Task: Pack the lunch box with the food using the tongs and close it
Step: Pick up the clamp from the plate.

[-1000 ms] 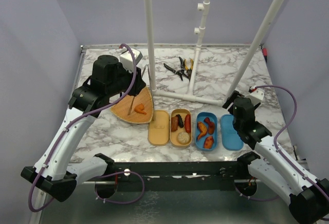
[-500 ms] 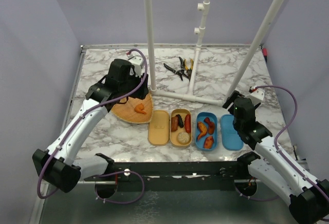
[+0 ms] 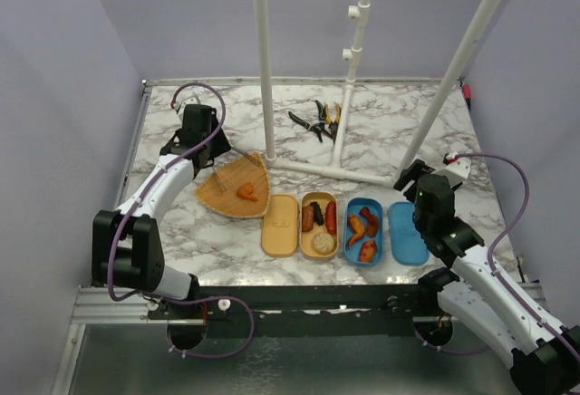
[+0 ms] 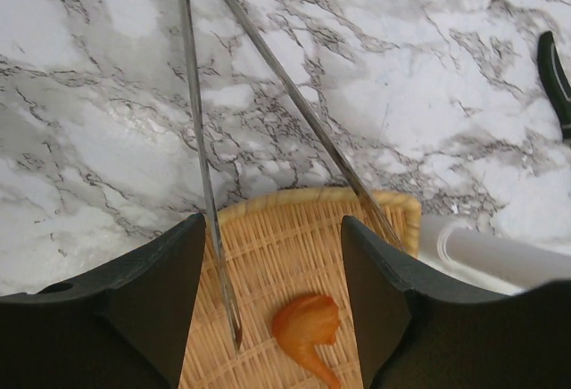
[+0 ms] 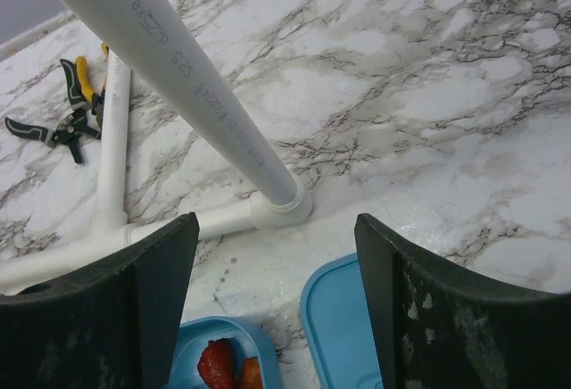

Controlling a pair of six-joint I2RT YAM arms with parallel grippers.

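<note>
**Tongs down, one piece left.** The left gripper (image 4: pixel 272 225) has just let go of the tongs (image 4: pixel 205 139). A second ago it held them upright over the tray (image 3: pixel 217 197). Now its fingers stand wide apart with nothing between them, and the arm has drawn back toward the upper left of the overhead view.

The tongs lie spread in a V. Their tips rest on the tray and their arms run up the left wrist view across the table (image 3: pixel 408 123). One orange piece (image 4: pixel 308 325) stays on the tray, just beside the nearer tip. We read this as the tool put down with the packing one piece short.

The rest of the food (image 3: pixel 366 250) sits in two boxes at lower centre. Brown and red bits and a beige ball are in the tan box (image 3: pixel 319 196), and orange and red bits are in the blue box (image 3: pixel 364 201). Both boxes are uncovered. The tan lid (image 3: pixel 280 225) touches its box on the left and the blue lid (image 3: pixel 408 234) lies on the right, so closing is all still to do.

The right gripper (image 5: pixel 277 219), unchanged, hovers open and empty over the blue lid's upper edge.

The pipe frame (image 3: pixel 313 170) has a foot running just above the boxes and beside the tray's right corner. We judge it the likeliest thing to foul an arm swinging a lid over. The pliers (image 3: pixel 317 123) lie well apart, upper centre.
</note>
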